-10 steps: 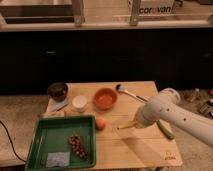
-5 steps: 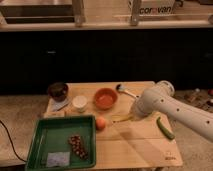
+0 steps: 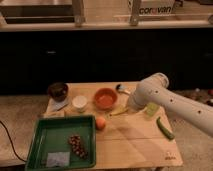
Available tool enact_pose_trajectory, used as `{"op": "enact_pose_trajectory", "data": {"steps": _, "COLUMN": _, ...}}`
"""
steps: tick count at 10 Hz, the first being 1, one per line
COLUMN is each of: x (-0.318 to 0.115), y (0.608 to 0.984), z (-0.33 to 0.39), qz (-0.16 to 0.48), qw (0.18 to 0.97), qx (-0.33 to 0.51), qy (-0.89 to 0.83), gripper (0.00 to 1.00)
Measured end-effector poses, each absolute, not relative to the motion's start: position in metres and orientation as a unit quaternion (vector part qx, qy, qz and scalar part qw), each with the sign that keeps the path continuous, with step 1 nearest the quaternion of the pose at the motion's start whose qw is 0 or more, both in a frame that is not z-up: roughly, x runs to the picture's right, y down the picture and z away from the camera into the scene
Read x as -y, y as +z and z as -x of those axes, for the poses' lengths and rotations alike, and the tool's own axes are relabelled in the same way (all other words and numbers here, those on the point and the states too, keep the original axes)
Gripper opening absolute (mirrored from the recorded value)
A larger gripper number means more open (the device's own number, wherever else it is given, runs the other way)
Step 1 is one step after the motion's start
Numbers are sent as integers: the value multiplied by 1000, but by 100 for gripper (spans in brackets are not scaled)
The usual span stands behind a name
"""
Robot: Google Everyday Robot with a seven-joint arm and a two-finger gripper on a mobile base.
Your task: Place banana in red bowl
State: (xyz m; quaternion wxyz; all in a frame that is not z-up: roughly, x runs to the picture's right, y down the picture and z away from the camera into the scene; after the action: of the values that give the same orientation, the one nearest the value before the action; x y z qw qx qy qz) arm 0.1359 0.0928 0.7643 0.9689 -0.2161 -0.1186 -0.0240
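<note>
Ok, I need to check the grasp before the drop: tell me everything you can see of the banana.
The banana is small, pale yellow, tapered, plastic-looking. It is nearly level just right of the red bowl, free tip toward the rim, not inside. Its other end disappears under the white arm, where the gripper is shut on it. The banana is held clear of the wooden table.

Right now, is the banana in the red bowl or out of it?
Out: the banana is beside the red bowl, not inside, held by the shut end effector next to it.
</note>
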Motion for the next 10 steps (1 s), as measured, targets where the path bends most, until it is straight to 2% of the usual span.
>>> {"op": "enact_pose_trajectory", "data": {"steps": 10, "x": -40, "y": 787, "z": -93, "qz": 204, "qw": 969, "qx": 139, "qy": -32, "gripper": 2}}
